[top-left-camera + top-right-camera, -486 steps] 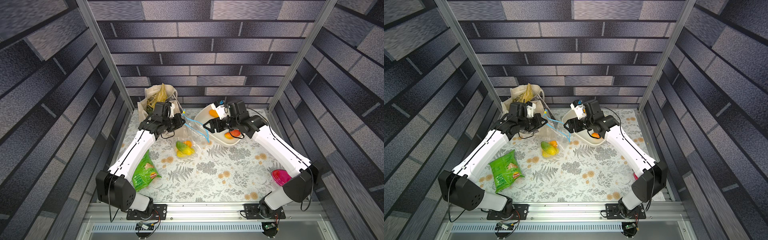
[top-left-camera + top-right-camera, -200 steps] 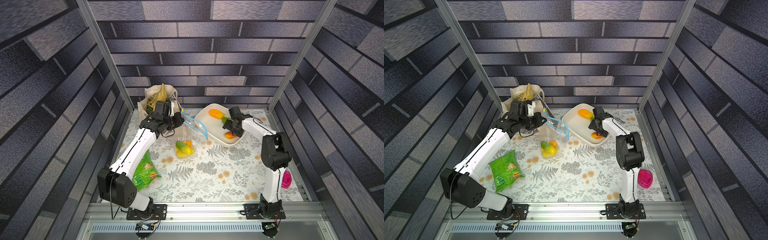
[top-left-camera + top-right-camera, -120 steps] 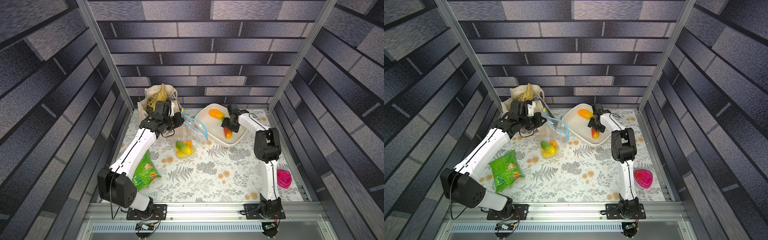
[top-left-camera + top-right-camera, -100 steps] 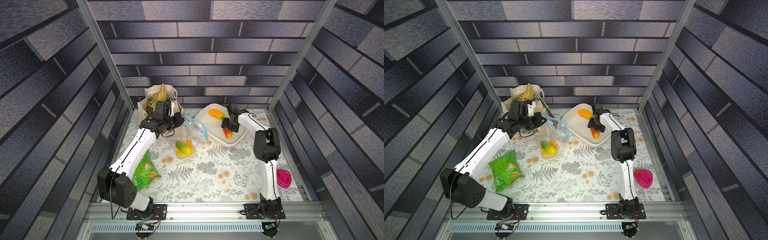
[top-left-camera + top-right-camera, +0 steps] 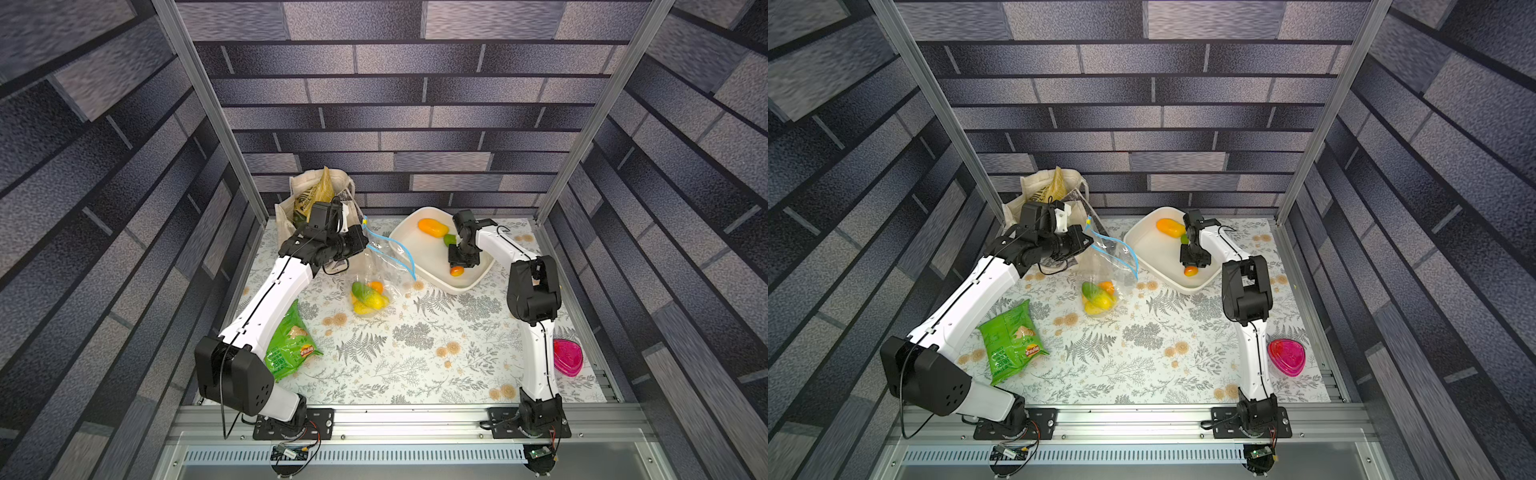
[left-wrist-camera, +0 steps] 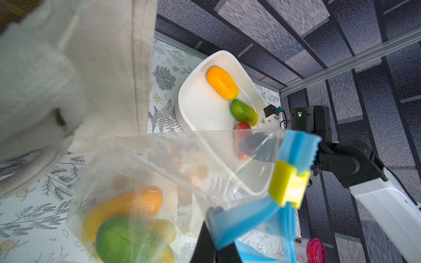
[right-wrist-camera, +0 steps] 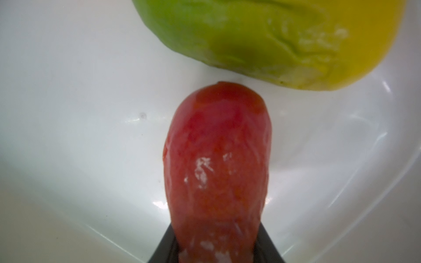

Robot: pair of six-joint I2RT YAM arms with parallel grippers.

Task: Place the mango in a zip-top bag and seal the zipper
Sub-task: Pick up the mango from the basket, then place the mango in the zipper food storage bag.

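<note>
While left pincer pinches the crinkly zip-top bag, right pincer clamps an oblong mango.

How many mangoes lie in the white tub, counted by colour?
orange mango: 1
green mango: 1
red mango: 1
Total in the white tub: 3
</note>
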